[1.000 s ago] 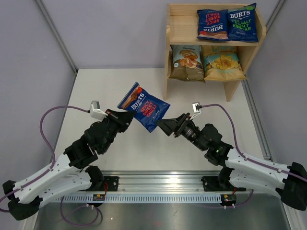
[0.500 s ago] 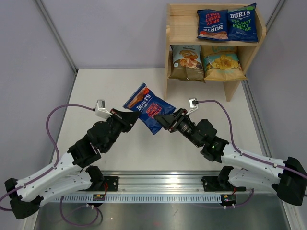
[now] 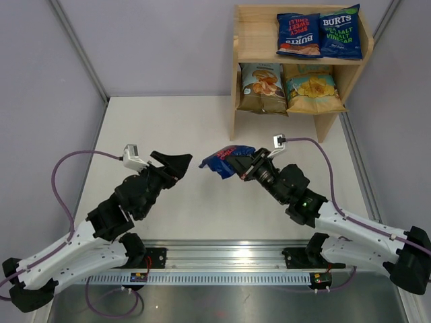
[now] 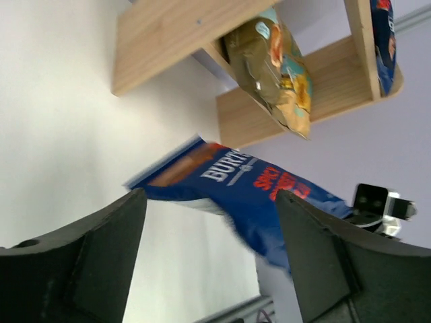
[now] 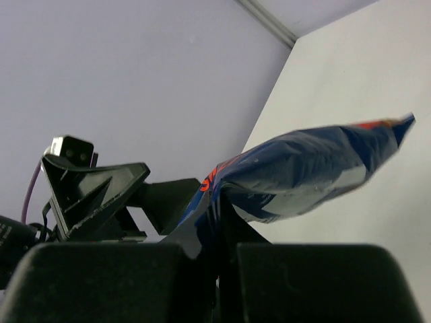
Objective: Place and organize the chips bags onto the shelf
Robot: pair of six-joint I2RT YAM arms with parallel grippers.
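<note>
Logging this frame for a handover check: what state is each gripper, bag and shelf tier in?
left gripper: open, empty.
right gripper: shut on the held BURTS bag.
held BURTS bag: aloft, crumpled.
shelf top tier: two BURTS bags at right, left part bare.
shelf bottom tier: two larger bags, side by side.

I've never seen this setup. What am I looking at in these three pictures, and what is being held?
Two robot arms are bolted at the near edge of the table. One picture looks down from above; the other two come from wrist cameras. The right tool pinches a dark-blue BURTS bag above the table; the left tool is open, holding nothing. The wooden shelf at the back carries two blue bags on top and two larger bags below.
</note>
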